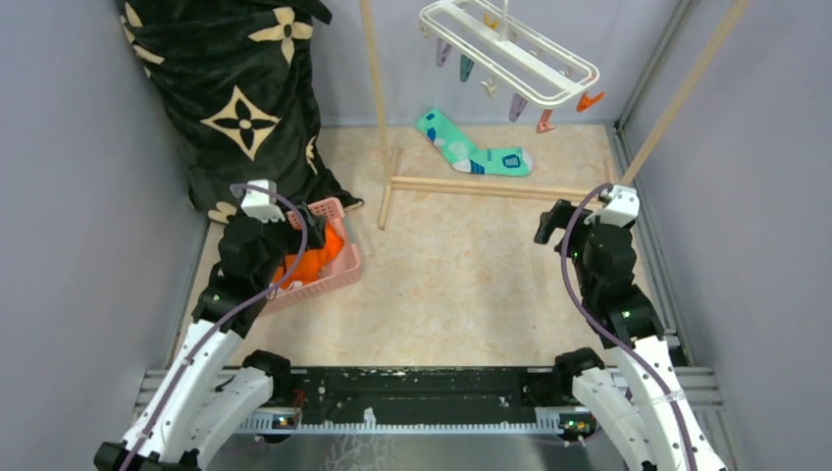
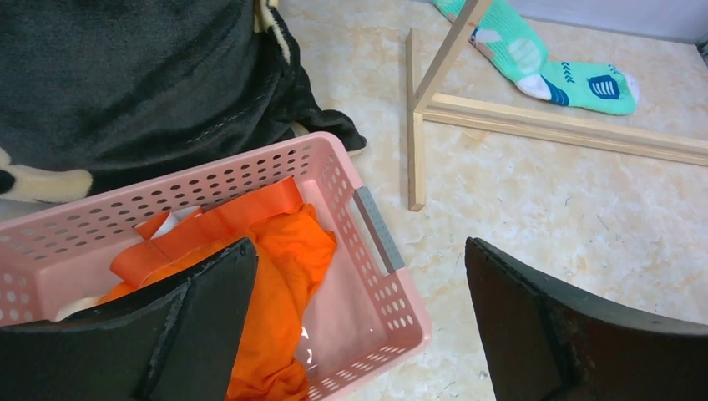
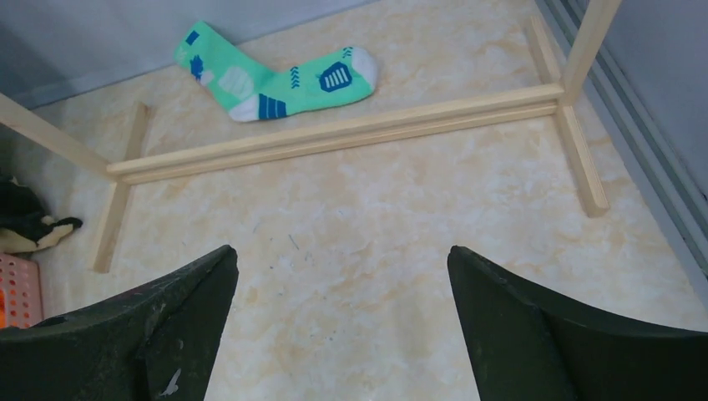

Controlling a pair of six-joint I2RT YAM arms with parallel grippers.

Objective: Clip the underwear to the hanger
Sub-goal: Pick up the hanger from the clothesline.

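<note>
Left tool (image 2: 359, 249), jaws apart above the pink basket (image 2: 209, 180), should sink onto the underwear (image 2: 288, 251) and pinch the waistband (image 2: 221, 221) (easiest edge to clip); right tool (image 3: 342, 255) also gapes, empty.

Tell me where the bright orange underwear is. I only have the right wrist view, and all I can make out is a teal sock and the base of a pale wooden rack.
Observer: The bright orange boxer briefs lie crumpled inside the pink perforated plastic basket, on the left side.
Operator: Is the left end effector on them?
Observer: No. The left end effector hovers open over the basket's edge, holding nothing.
Operator: And the hanger?
Observer: The white plastic rectangular drying frame hangs high at the far end, above the teal patterned sock. Its pastel and orange clothespins dangle empty.
</note>
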